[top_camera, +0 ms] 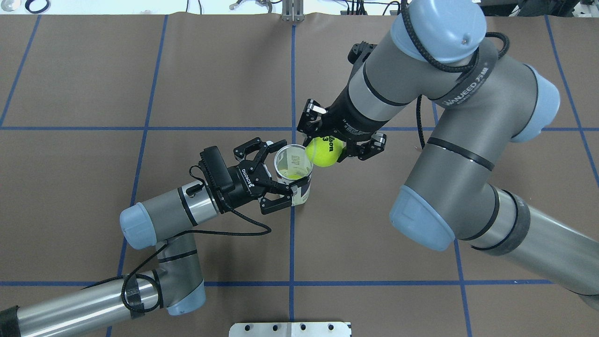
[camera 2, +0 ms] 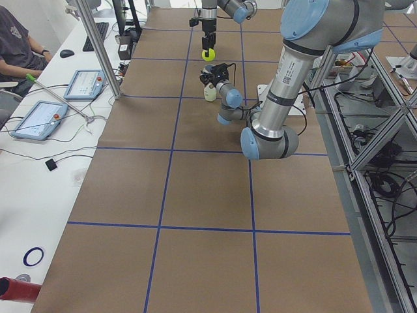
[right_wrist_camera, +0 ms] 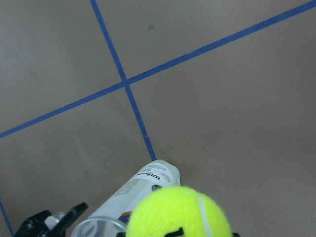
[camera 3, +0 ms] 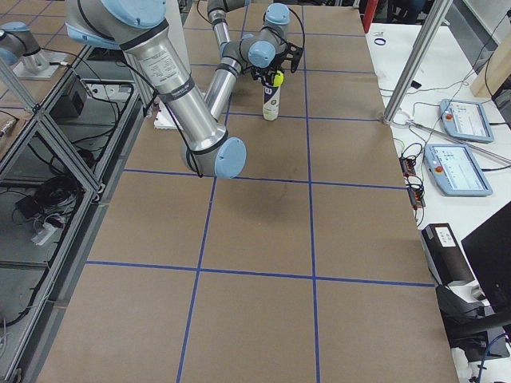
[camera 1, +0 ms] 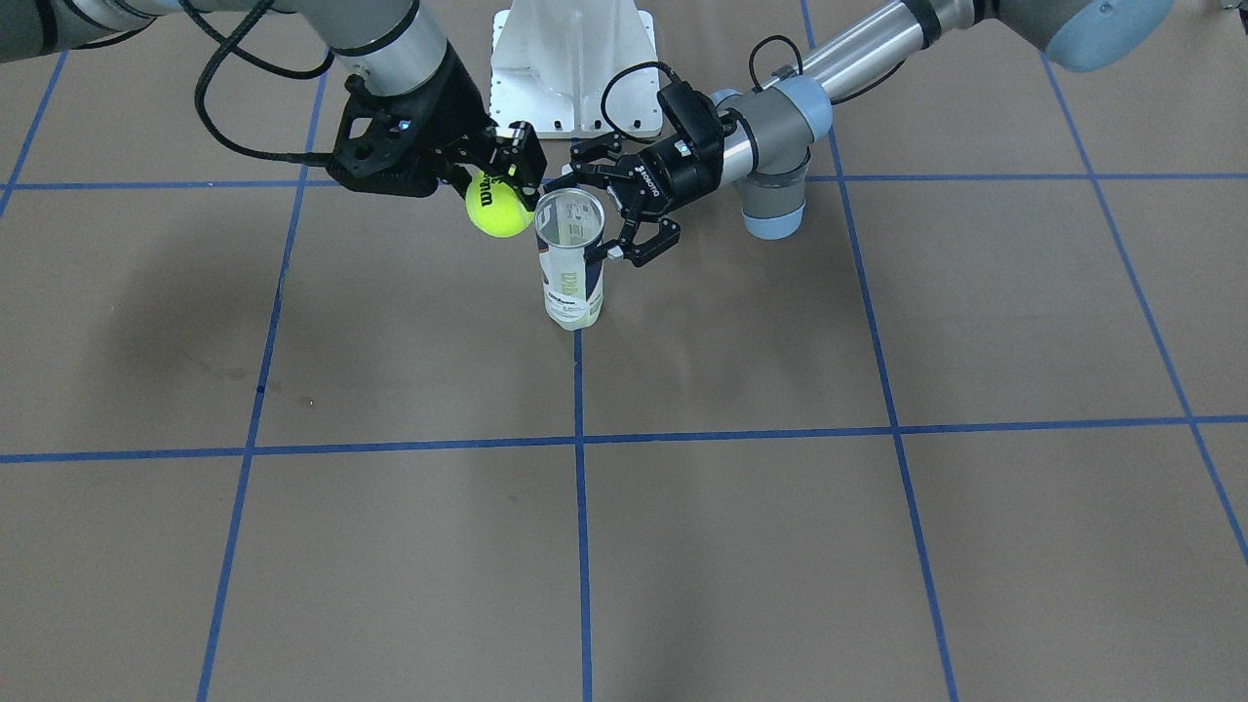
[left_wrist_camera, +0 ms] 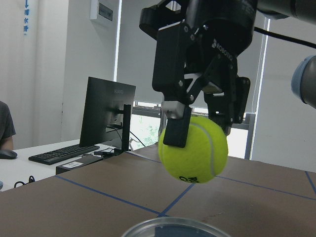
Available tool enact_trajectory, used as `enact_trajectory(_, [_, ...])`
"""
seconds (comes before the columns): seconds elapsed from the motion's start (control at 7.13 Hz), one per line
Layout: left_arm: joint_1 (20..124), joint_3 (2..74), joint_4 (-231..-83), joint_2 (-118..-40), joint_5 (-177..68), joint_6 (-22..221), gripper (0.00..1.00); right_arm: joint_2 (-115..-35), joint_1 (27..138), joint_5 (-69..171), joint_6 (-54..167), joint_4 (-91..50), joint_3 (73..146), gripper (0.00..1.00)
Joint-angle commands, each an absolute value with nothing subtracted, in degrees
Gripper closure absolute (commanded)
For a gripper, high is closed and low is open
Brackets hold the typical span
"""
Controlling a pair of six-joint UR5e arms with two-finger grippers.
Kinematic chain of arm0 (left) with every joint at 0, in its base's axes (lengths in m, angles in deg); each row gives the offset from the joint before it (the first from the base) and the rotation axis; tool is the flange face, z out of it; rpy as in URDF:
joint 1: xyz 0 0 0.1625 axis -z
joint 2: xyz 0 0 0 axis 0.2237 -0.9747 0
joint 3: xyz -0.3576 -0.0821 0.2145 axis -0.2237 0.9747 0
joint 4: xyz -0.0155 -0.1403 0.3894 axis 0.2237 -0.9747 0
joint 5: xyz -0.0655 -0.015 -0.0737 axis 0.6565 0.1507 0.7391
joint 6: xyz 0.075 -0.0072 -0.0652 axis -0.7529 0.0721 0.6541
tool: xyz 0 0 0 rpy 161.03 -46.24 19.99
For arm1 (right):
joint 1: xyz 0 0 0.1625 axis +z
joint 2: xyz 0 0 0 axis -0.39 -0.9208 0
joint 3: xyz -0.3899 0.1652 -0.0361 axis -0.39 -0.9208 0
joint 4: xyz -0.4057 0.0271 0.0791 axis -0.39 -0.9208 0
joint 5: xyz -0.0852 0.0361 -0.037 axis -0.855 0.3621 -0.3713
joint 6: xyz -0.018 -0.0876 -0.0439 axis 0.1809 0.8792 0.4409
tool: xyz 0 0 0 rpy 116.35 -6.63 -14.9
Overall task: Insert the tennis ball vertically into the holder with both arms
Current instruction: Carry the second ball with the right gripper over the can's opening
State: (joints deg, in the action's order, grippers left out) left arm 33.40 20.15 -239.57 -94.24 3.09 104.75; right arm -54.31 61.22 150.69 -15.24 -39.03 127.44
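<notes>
Closest up, yellow-green tennis ball (right_wrist_camera: 180, 212), pinched at its sides between the fingers of right gripper (top_camera: 330, 145), hung higher than the open rim of holder (camera 1: 573, 283) and just to one side of it. Left gripper (top_camera: 286, 169) lying level, fingers set wide on either side of holder, pads against its upper wall. Holder upright on table (top_camera: 374, 70), on a blue tape line (top_camera: 291, 243) near a crossing, mouth upward, something yellow-green low inside. Behind holder, white base plate (camera 1: 572, 68) of the robot. Farther out, beyond the table's long edge, two tablets (camera 2: 38, 119) and a seated person (camera 2: 16, 42).
</notes>
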Motion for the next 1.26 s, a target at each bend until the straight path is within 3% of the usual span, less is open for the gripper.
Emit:
enact_trajectory(0.0, [33.40, 20.07, -239.57, -94.14, 3.09, 104.75, 0.00, -51.72, 59.44, 149.11, -15.47, -39.23, 125.67, 1.00])
enact_trajectory(0.56, [33.40, 20.06, -239.66, -93.97, 3.09, 104.75, 0.00, -49.18, 58.20, 147.35, -15.38, -39.23, 122.86, 1.00])
enact_trajectory(0.7, [33.40, 20.06, -239.66, -93.97, 3.09, 104.75, 0.00, -48.65, 58.20, 147.35, -15.38, -39.23, 121.90, 0.64])
enact_trajectory(0.84, [33.40, 20.06, -239.66, -93.97, 3.09, 104.75, 0.00, -48.73, 58.20, 147.35, -15.38, -39.23, 121.89, 0.01])
enact_trajectory(1.12, [33.40, 20.15, -239.66, -93.97, 3.09, 104.75, 0.00, -48.82, 58.20, 147.35, -15.38, -39.23, 121.89, 0.01])
